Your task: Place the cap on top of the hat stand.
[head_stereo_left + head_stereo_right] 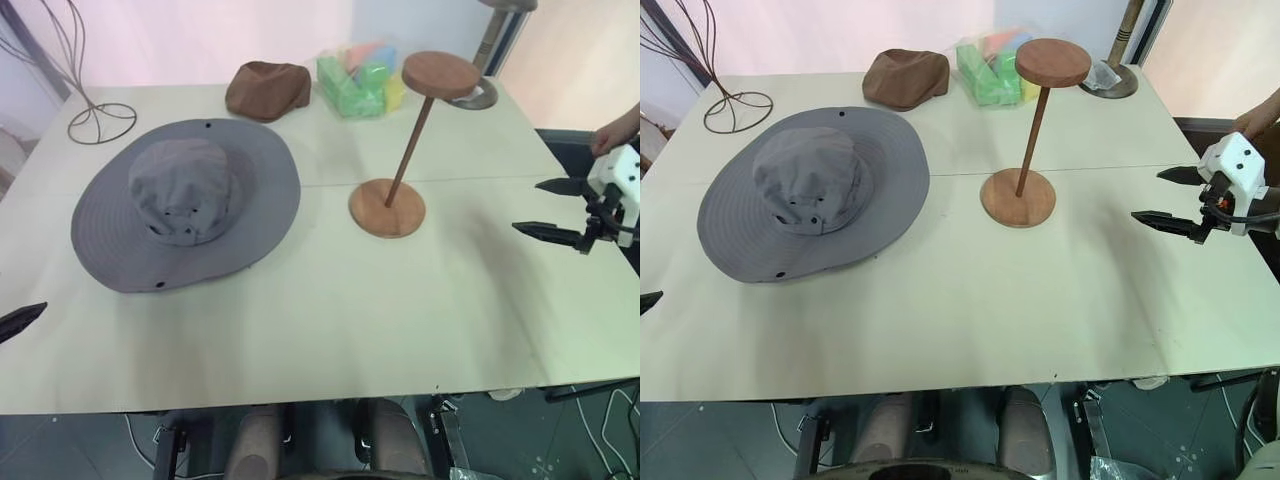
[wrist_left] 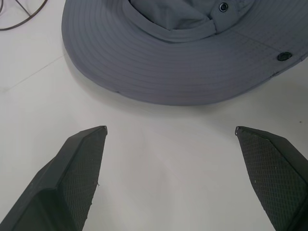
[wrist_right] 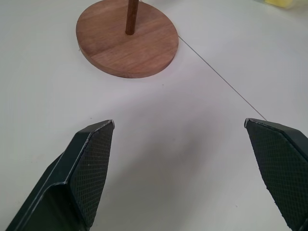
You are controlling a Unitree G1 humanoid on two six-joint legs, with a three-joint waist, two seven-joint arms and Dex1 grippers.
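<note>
The grey cap [image 1: 185, 205] lies flat, crown up, on the left half of the table. The wooden hat stand [image 1: 410, 140] stands upright at the table's middle right, its top disc bare. My left gripper [image 2: 171, 130] is open and empty, hovering over bare table just short of the cap's brim [image 2: 168, 77]. One of its fingertips [image 1: 22, 318] shows at the table's left edge. My right gripper [image 1: 528, 207] is open and empty at the right side of the table, to the right of the stand's round base [image 3: 127, 41] and apart from it.
A small brown folded cap [image 1: 267, 90] and a bag of green and yellow blocks [image 1: 358, 82] sit at the back. A thin wire stand [image 1: 98, 120] is back left and a grey metal stand [image 1: 482, 92] back right. A person's hand [image 1: 615, 130] shows at the right edge.
</note>
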